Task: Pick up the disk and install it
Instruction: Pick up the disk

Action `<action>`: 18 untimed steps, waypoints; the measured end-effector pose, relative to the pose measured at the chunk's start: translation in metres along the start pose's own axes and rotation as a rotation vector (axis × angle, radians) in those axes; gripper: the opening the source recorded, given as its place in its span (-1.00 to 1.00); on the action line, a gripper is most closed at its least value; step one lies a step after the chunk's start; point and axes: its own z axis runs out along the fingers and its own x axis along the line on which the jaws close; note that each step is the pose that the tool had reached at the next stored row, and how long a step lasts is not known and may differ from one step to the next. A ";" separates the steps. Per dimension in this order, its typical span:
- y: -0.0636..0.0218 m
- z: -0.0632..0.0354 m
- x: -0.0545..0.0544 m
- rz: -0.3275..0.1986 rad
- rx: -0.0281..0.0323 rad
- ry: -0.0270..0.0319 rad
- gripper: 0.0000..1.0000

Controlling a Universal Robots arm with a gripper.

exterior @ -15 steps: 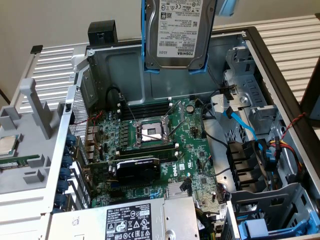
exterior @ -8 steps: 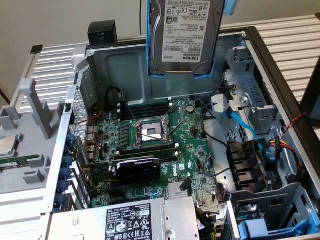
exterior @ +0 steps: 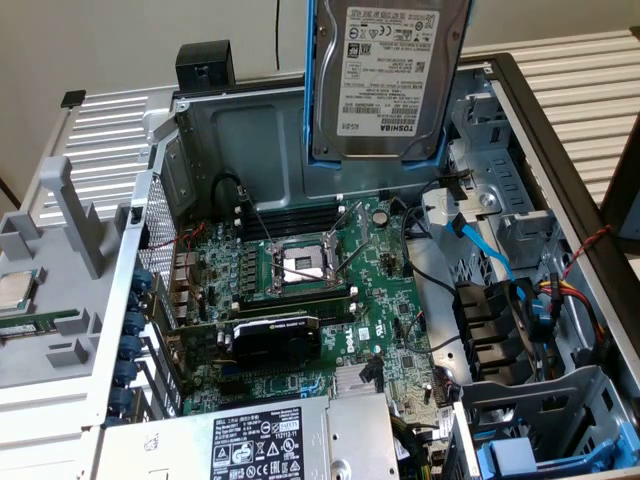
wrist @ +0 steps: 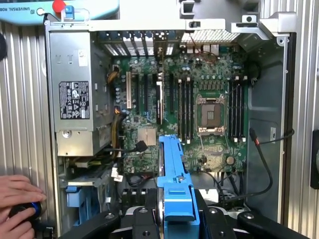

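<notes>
The disk (exterior: 385,80), a silver hard drive with a white TOSHIBA label in a blue plastic frame, hangs upright and slightly tilted above the open computer case, over its rear wall. The label faces the exterior camera upside down. In the wrist view the disk (wrist: 174,169) appears edge-on as a blue strip running out over the motherboard. My gripper (wrist: 177,221) is shut on it, with a black finger (wrist: 142,224) pressed against each side of the frame.
Below lies the open case with the motherboard (exterior: 320,270), empty CPU socket (exterior: 300,265), graphics card (exterior: 275,335) and grey power supply (exterior: 270,440). Drive bays with blue parts (exterior: 520,460) and loose cables (exterior: 480,240) sit at the exterior view's right. A person's hand (wrist: 17,191) rests beside the case.
</notes>
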 end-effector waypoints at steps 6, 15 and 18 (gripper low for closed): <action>-0.0066 -0.0017 0.012 0.000 0.0000 -0.0001 -0.26; -0.0253 -0.0036 0.030 0.000 0.0001 0.0000 -0.26; -0.0353 -0.0036 0.034 0.000 0.0002 0.0000 -0.26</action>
